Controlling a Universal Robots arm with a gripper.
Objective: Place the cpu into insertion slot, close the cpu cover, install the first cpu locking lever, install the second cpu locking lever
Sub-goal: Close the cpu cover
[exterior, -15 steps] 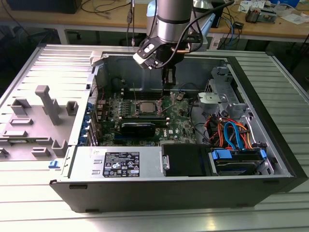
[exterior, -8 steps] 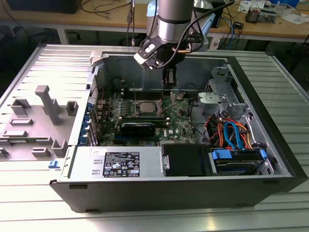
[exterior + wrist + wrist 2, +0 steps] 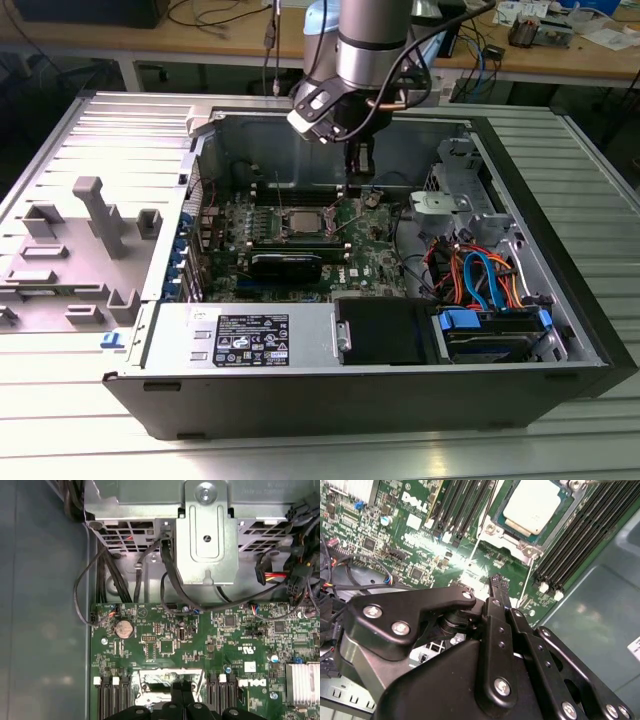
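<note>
Gripper (image 3: pixel 499 584): jaws together, holding nothing. It hangs low over the board (image 3: pixel 150 635), just beside the slot (image 3: pixel 506 539).
Cpu (image 3: pixel 532 504): lies flat in the slot with its silver top bare and a green edge around it, on the exterior view's left of the gripper.
Around: memory slots (image 3: pixel 580 535) flank the slot. A drive cage (image 3: pixel 205 535) and black cables (image 3: pixel 170 580) lie past the board's edge.
</note>
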